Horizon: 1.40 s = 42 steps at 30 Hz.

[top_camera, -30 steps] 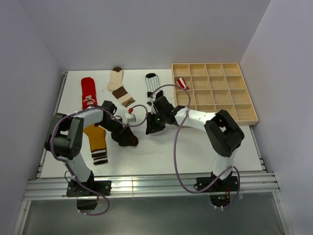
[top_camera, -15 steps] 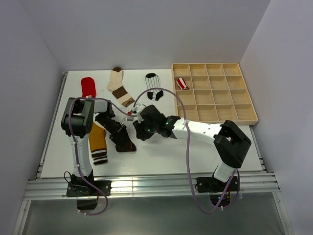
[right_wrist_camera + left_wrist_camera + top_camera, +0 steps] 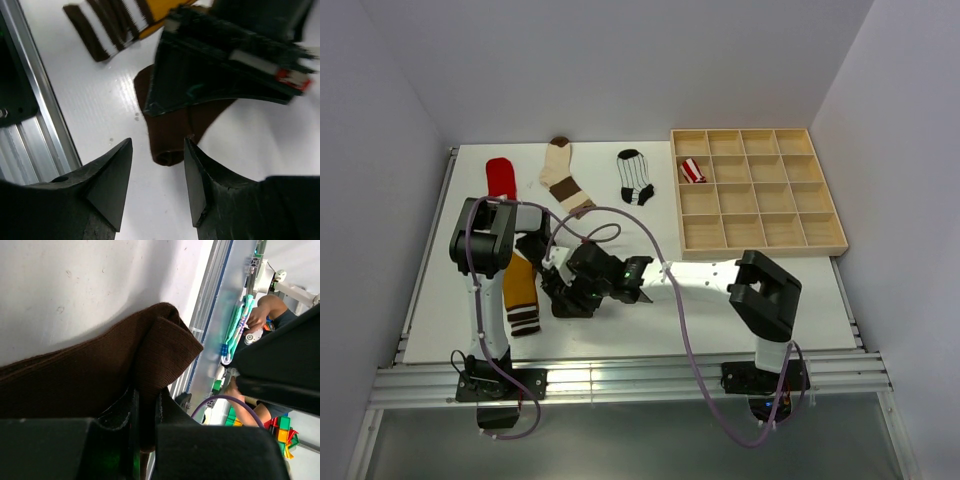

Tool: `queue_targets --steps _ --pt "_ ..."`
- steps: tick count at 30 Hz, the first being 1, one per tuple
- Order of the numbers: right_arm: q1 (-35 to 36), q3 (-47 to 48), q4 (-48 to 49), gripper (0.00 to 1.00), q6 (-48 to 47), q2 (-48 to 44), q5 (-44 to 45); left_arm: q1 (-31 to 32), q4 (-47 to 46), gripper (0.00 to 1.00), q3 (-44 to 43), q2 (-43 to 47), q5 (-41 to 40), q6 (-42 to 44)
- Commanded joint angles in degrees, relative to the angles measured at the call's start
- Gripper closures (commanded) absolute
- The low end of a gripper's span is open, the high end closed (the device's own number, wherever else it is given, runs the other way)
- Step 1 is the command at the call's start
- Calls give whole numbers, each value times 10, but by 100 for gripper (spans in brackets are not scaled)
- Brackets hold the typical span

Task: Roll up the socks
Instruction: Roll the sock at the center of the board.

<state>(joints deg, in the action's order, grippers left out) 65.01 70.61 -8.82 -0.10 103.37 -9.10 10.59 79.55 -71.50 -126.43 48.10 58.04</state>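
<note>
**Left jaws pinch the brown sock; right jaws gape halfway above it**

Left jaws are closed on a fold of the dark brown sock (image 3: pixel 171 137), the ribbed cloth bunched between them in the left wrist view. Right jaws stand partly apart and hold nothing; they hang over the sock's doubled-over end, which shows in the gap between them. Both arms meet at this sock, near the middle of the desk (image 3: pixel 650 322) and towards its near edge.

Just left of it lies the mustard sock (image 3: pixel 519 285), its striped cuff pointing to the near edge. The red sock (image 3: pixel 501 178) lies by the far left corner, partly under the left arm (image 3: pixel 485 240). The cream-and-brown sock (image 3: pixel 565 175) and the white sock with black stripes (image 3: pixel 637 177) lie flat along the far edge. The red-white striped sock (image 3: pixel 692 171) sits bundled in the wooden tray (image 3: pixel 828 245) at the far right, in its leftmost column, second compartment from the far side.
</note>
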Motion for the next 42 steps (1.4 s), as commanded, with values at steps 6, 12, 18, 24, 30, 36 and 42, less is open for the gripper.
queue_targets --steps 6,12,18,24,30,36,42 --pt "30 45 -24 43 -53 43 42 2 -40 100 -9 -14 -48 40" --pt "41 56 -30 41 -69 66 80 2 -36 100 -12 -15 -48 43" --pt "46 64 -34 40 -76 82 90 2 -29 100 -18 -20 -45 44" --pt "54 73 -30 41 -76 95 89 4 -24 100 -21 -22 -44 47" --pt "54 82 -37 51 -73 116 109 7 -22 100 -19 -18 -45 50" --pt "55 72 -45 90 -69 126 117 7 -17 99 -27 -9 -41 52" --pt "55 52 -44 98 -64 121 117 -1 -11 82 -70 12 -20 31"
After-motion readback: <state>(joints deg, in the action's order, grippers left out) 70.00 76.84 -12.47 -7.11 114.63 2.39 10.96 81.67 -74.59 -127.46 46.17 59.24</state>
